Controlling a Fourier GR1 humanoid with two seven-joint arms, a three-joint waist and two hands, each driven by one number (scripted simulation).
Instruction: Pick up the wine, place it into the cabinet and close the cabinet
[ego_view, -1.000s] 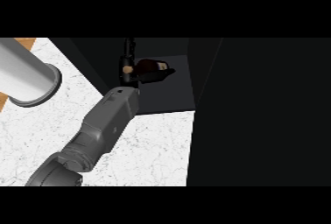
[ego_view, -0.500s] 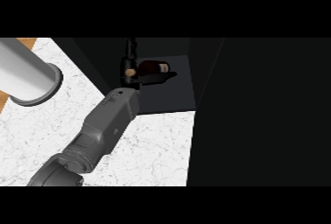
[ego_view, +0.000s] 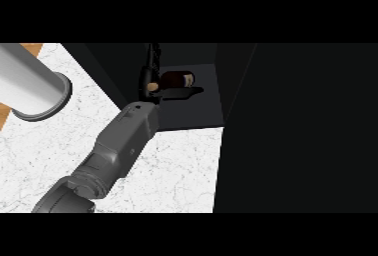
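Observation:
The wine bottle (ego_view: 178, 79) is dark red with a pale band and a tan top. It is inside the open dark cabinet (ego_view: 192, 112), lying on its floor near the back. My left hand (ego_view: 173, 93) reaches in on a grey forearm from the lower left. Its fingers point up on the bottle's left and its thumb lies along the near side, and it is open, letting go of the bottle. The black hand is hard to make out against the dark interior. My right hand does not show.
A large grey cylinder (ego_view: 29, 85) stands at the upper left on the white marble counter (ego_view: 177, 170). A wide black cabinet panel (ego_view: 303, 130) fills the right side. A wooden strip (ego_view: 6, 117) shows at the left edge.
The hand and the bottle have shifted very slightly to the right inside the cabinet. Otherwise the arm holds the same pose.

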